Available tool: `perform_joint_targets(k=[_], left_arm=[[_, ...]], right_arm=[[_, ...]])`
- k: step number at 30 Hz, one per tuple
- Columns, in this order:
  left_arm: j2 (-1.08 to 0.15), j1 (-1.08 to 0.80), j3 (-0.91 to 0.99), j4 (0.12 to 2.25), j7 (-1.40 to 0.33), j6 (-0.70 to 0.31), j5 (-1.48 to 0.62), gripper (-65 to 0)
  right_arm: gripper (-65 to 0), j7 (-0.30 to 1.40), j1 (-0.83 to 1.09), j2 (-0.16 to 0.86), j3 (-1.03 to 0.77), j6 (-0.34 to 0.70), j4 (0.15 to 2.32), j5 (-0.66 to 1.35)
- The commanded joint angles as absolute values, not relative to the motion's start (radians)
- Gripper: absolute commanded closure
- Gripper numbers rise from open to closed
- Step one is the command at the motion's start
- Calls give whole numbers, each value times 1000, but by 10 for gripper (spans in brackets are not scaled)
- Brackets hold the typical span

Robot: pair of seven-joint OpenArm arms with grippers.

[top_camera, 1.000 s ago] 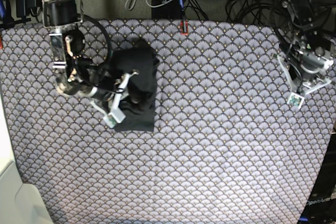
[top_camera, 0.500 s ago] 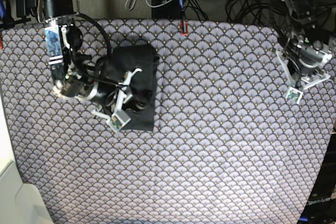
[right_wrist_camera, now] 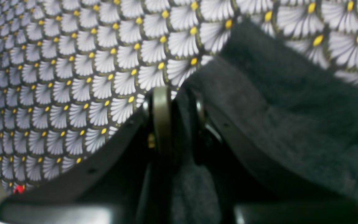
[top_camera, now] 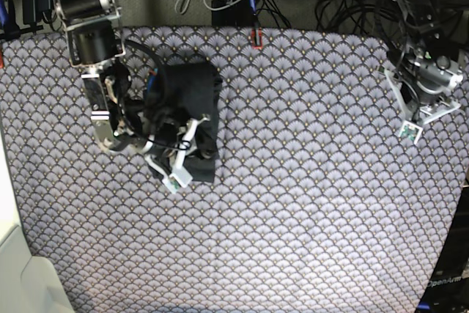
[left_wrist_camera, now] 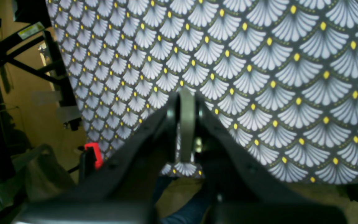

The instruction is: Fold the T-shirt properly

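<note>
Right gripper (right_wrist_camera: 176, 102) is part open just over the dark charcoal-grey soft knit T-shirt (top_camera: 192, 100); the shirt lies folded on the far left part of the lilac-grey scallop-patterned cloth (top_camera: 308, 181); left gripper (left_wrist_camera: 186, 102) is closed on nothing, near the cloth's right edge.

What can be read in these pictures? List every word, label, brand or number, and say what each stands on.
"OpenArm": faint pale lettering on the dark frame post at the lower right corner of the base view.
Yellow sticker on the black frame in the left wrist view: too blurred to read.
T-shirt: plain, no print.
Patterned cloth: scallop pattern only, no text.
</note>
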State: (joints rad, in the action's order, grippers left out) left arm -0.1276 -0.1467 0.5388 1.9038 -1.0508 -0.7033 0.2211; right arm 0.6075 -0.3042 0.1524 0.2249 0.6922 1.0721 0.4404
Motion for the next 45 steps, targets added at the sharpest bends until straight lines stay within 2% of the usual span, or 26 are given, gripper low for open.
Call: perform_joint_targets(k=[1, 4, 6, 11, 12, 16, 19, 23, 28, 31, 33, 36, 41, 45], left_arm=[[-137, -137, 541, 1917, -1040, -698, 222, -3], [-137, -137, 541, 1922, -1040, -698, 222, -5], [-139, -139, 541, 1929, -1041, -698, 220, -13], [-137, -165, 561, 1994, -1041, -698, 220, -156], [-137, -166, 562, 2003, -1041, -698, 220, -167], [-137, -189, 610, 2009, -1041, -698, 220, -170], [-139, -203, 677, 2006, -1041, -698, 220, -172], [-148, -259, 774, 1997, -1040, -698, 220, -172], [-174, -337, 797, 1936, -1029, -698, 220, -170], [-177, -386, 803, 1910, -1027, -698, 220, -165], [-177, -427, 808, 1906, -1020, -698, 220, -129], [-163, -507, 800, 1899, -964, -698, 220, 0], [-117, -581, 799, 1801, -906, -698, 229, -2], [-90, -598, 799, 1664, -817, -698, 229, -3]], right_arm=[[-89, 610, -326, 156, 232, 698, 1073, 440], [-89, 611, -317, 179, 243, 698, 1116, 440], [-88, 618, -286, 200, 236, 698, 1228, 440], [-88, 618, -157, 277, 232, 698, 1573, 440], [-88, 619, -130, 289, 232, 698, 1633, 440], [-88, 642, -10, 354, 219, 698, 1814, 440], [-88, 680, 88, 372, 120, 698, 1874, 440], [-85, 710, 239, 371, -79, 698, 1928, 440], [-10, 711, 427, 367, -298, 698, 1940, 440], [0, 707, 542, 355, -406, 698, 1943, 440], [0, 705, 608, 337, -493, 698, 1946, 440], [0, 705, 685, 298, -607, 698, 1946, 440], [0, 710, 760, 234, -746, 698, 1939, 440], [0, 705, 820, 197, -786, 698, 1933, 435]])
